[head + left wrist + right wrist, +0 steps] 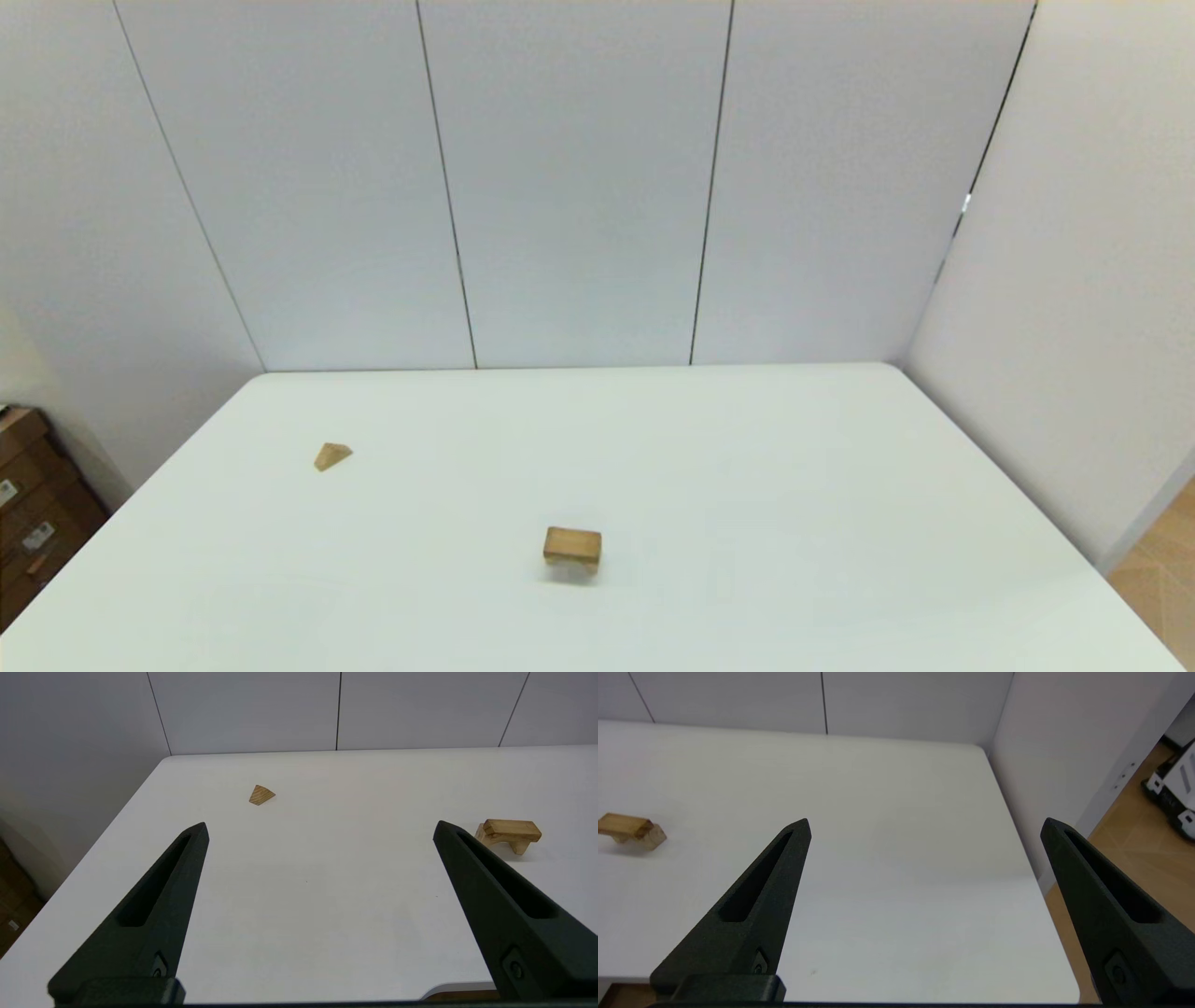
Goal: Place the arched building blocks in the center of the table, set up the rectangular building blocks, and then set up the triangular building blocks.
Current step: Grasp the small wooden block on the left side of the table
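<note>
The triangular block (331,455) lies on the white table (747,467) at the far left; the left wrist view shows it too (261,795). Near the table's middle, the rectangular block (572,543) lies flat on top of the arched block (520,847), whose two short legs show under the slab (511,829). The right wrist view has the same stack (623,826). My left gripper (320,828) hangs open over the near left of the table, well short of both. My right gripper (924,823) is open over the near right, holding nothing. Neither arm appears in the head view.
White wall panels close off the table's back and right side. Brown cardboard boxes (28,504) stand on the floor to the left. Past the table's right edge are wooden floor (1134,858) and a white machine (1174,793).
</note>
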